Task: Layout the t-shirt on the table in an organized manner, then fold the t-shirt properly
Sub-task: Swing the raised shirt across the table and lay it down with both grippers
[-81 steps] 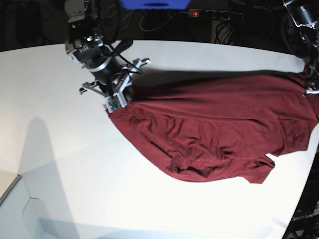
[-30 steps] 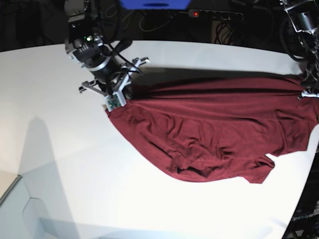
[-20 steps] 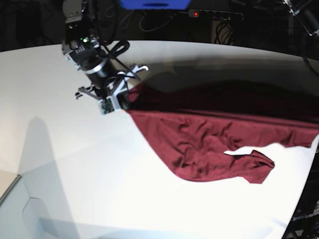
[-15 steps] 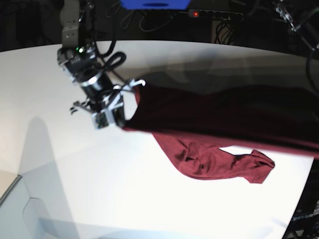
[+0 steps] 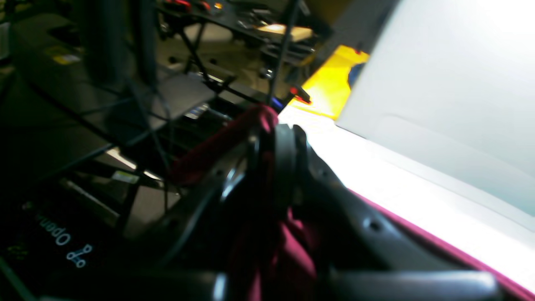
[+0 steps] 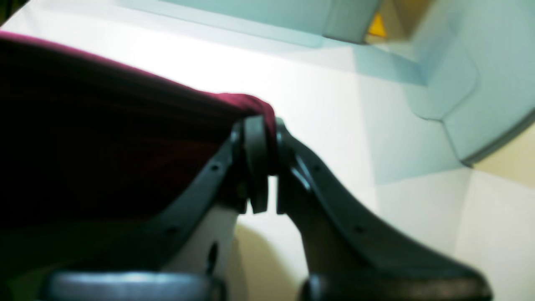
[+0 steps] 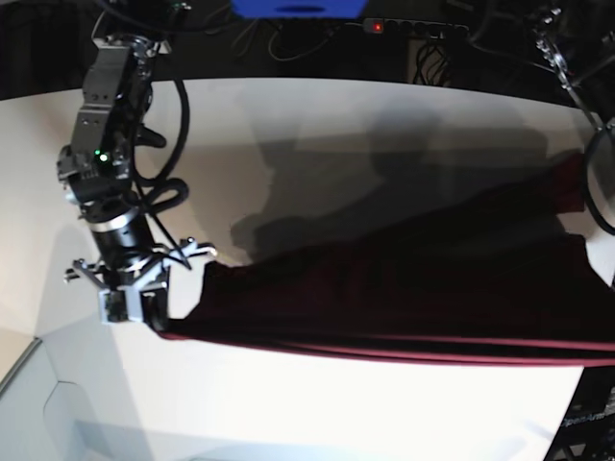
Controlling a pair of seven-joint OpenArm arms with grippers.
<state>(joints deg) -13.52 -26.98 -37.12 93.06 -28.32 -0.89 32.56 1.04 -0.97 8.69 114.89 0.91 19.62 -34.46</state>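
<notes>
White and bare, the table (image 7: 317,125) fills your base view, with dark clutter, cables and a power strip (image 7: 415,28) with a red light behind its far edge at about 12 o'clock. You can see the t-shirt (image 7: 404,298) lifted off the surface and stretched as a dark maroon band across the near half, running from about 8 o'clock to 3 o'clock, its shadow falling on the tabletop behind it.

Your right gripper (image 7: 159,312), at about 8 o'clock in the base view, has its fingers (image 6: 256,163) pressed together on a bunched edge of the shirt; the right wrist view shows the cloth folded over the fingertips and hanging away to 9 o'clock, with white tabletop beyond.

Your left gripper (image 5: 278,138) cannot be made out in the base view, where the shirt runs out at the 3 o'clock edge. In the left wrist view its fingers (image 5: 288,159) are clamped on maroon fabric, a fold sticking out above the tips and more cloth hanging below between the fingers. That picture is blurred.
</notes>
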